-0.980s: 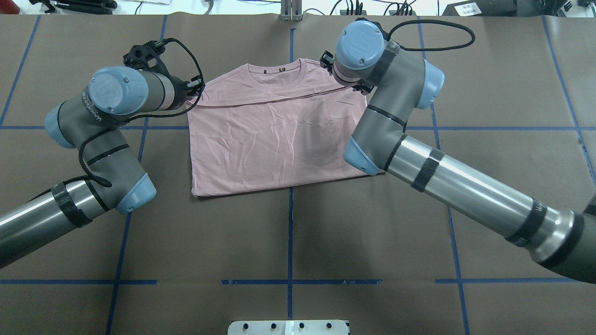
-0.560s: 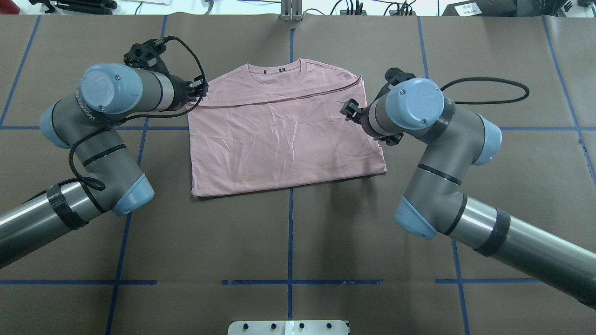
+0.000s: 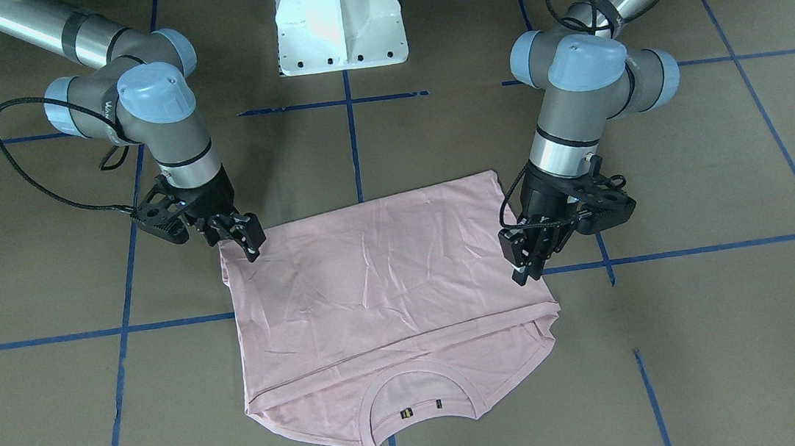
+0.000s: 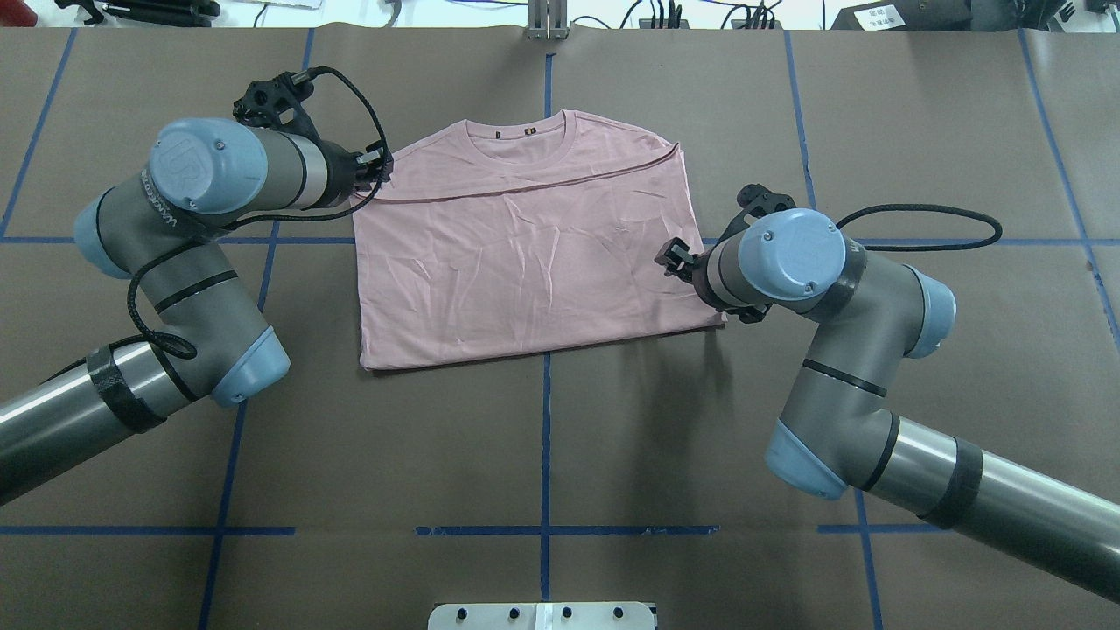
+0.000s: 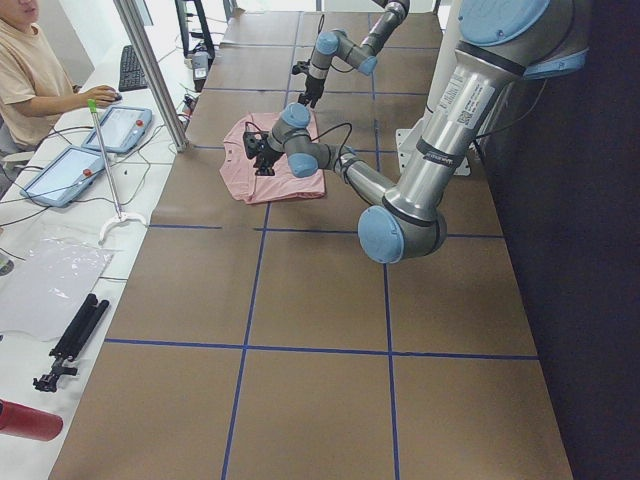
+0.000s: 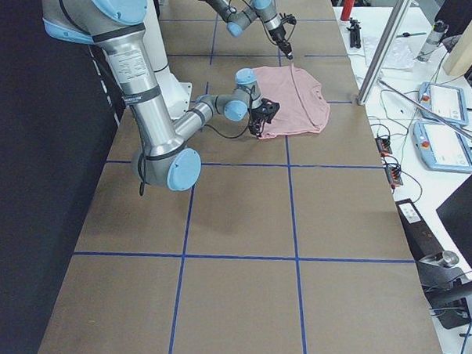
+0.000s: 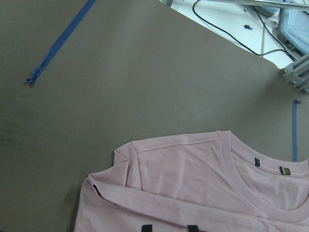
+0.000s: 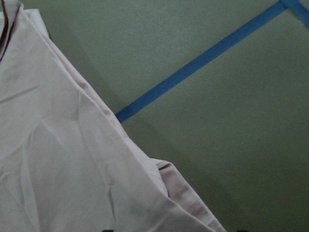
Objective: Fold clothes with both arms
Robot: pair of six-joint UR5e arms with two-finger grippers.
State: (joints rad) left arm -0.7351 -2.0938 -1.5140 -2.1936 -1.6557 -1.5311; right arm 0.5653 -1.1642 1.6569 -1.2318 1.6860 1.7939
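- The table (image 4: 542, 455) has the pink T-shirt (image 4: 525, 262) lying flat mid-table, already folded into a rectangle, with the collar (image 4: 522, 140) on the side away from the robot. Looks like we're between folds.
- Right gripper (image 3: 240, 238) hangs at the near folded-edge corner, jaws spread and gripping nothing. A second ago it was up by the collar-side corner, so it's slid down that edge.
- Left gripper (image 3: 524, 265), also parted and empty, has barely budged from the other shoulder corner.
- Next, I'd guess: pinch every layer together.
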